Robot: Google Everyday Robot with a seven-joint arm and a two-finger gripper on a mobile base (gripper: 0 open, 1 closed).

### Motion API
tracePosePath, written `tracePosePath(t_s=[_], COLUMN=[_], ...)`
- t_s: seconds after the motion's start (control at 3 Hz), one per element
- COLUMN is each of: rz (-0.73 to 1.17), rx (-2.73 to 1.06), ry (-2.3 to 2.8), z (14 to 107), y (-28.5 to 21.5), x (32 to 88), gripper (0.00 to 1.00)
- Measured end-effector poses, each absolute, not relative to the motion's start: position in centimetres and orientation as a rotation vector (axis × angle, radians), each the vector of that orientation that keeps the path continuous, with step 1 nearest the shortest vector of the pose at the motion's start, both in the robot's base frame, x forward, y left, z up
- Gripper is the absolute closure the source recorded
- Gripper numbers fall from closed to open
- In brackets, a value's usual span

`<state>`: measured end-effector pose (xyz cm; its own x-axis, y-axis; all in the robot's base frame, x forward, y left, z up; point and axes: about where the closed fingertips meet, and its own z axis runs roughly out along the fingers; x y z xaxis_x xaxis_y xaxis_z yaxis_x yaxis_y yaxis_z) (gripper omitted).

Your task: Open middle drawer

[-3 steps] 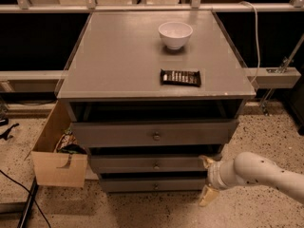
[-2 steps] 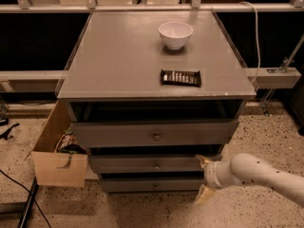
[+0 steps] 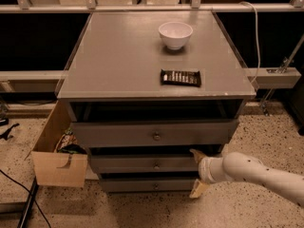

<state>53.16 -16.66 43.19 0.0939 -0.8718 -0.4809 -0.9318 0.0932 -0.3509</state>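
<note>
The gray cabinet (image 3: 118, 56) has three drawer fronts stacked one above the other. The middle drawer (image 3: 142, 164) is the wide, low front with a small round knob (image 3: 156, 166), and a dark gap shows above it. The taller top drawer (image 3: 118, 134) stands slightly out, with a dark gap above it too. The lowest front (image 3: 137, 185) is narrow. My gripper (image 3: 196, 172) comes in from the right on a white arm (image 3: 256, 172). It is open. One tan fingertip (image 3: 196, 154) is above and one is below the right end of the middle drawer front.
A white bowl (image 3: 175, 34) and a dark snack packet (image 3: 180, 77) lie on the cabinet top. An open cardboard box (image 3: 59, 167) stands against the cabinet's left side. A black cable (image 3: 28, 203) runs over the speckled floor at the lower left. A white rail (image 3: 273, 77) sticks out at the right.
My gripper has moved left, closer to the right end of the middle drawer front. The drawers, bowl and packet have not moved.
</note>
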Motion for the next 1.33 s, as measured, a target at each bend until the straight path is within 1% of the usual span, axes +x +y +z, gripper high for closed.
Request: tracePosePath(t_s=[0.33,1.33], rz=[0.105,0.125], rx=[-1.782,-1.799], ry=[1.765,1.873], z=[43.1,40.3], y=[-16.4,-16.5], x=[54.2,56.7], gripper=[0.0,0.0])
